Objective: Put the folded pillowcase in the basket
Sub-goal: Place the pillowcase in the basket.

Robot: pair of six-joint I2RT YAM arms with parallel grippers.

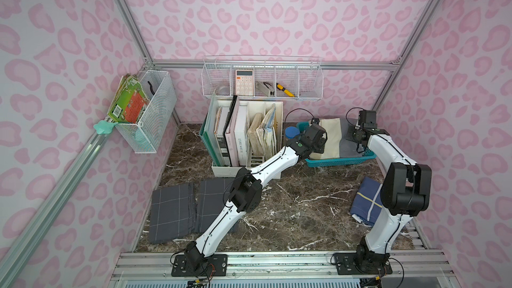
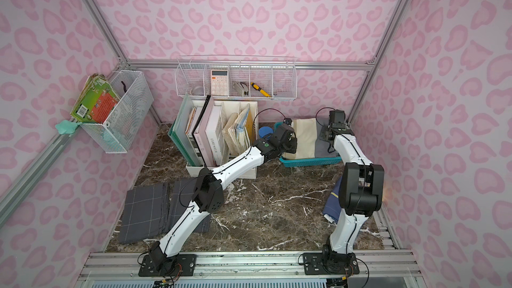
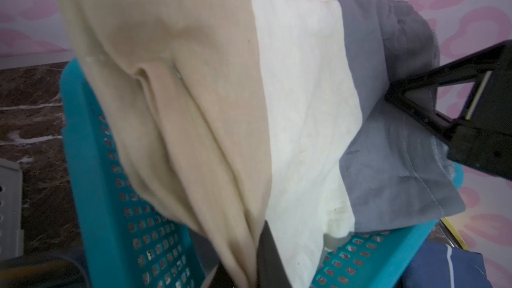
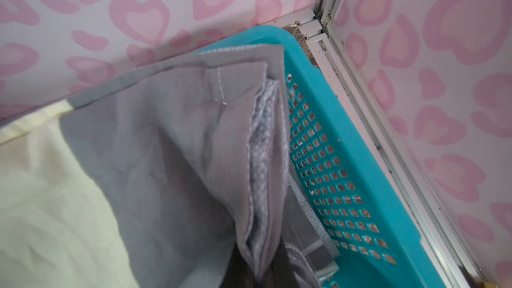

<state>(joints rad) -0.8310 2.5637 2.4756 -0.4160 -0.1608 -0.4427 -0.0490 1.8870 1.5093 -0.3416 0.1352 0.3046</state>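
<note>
At the far right corner of the marble tabletop (image 1: 304,211), the teal basket (image 1: 340,162) sits against the pink wall, and both arms reach over it. The folded pillowcase (image 1: 329,134), banded in tan, cream and grey, is stretched between them above the basket's open top. Its lower edge appears to dip inside the rim, while the perforated side walls show in both wrist views.

The task looks to be at its last step: the cloth is over its target but not yet set down. The next move likely calls for both arms to lower together, keeping the fold taut enough that no corner drapes over the flared rim, and then to let go at both ends.

The left tool (image 3: 260,261) is pressed together on the tan end, with the fabric gathered into creases where it is pinched. The right tool (image 3: 394,98) is likewise clamped on the grey hemmed end, its black finger biting into the stacked layers. Neither tool appears to touch the basket itself.
</note>
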